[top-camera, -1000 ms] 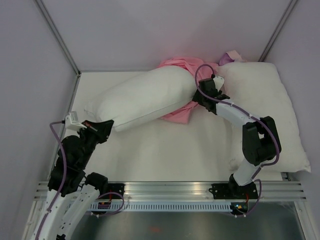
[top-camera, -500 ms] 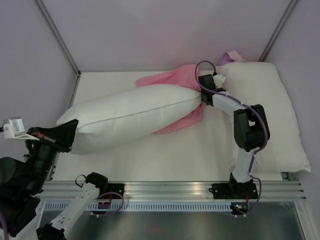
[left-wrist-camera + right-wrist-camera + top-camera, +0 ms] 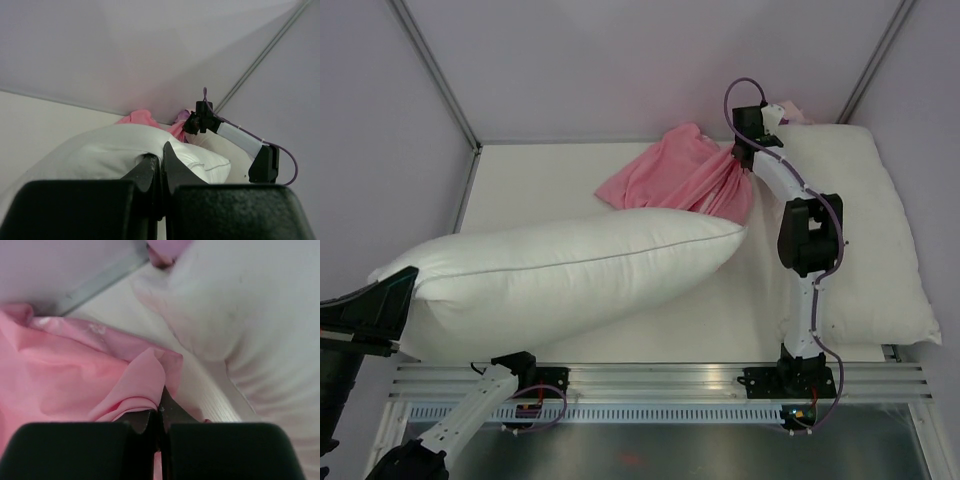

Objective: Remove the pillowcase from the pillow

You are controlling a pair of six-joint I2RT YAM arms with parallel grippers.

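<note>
Both your grippers are clamped tight: left gripper (image 3: 161, 161) on the near-left end of the pillow (image 3: 570, 270), right gripper (image 3: 160, 411) on the pillowcase (image 3: 675, 180). You'll see the pillowcase bunched just behind the pillow's far-right end.

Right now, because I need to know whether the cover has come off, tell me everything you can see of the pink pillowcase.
The pillowcase is soft pink cloth with faint pale patches, bunched and creased. The right gripper is shut on a fold at its right end and holds that end up, so the cloth fans down leftward onto the far side of the table. The long white pillow lies outside it. The cloth's near edge meets the pillow's far end, but I cannot tell whether they touch.
</note>
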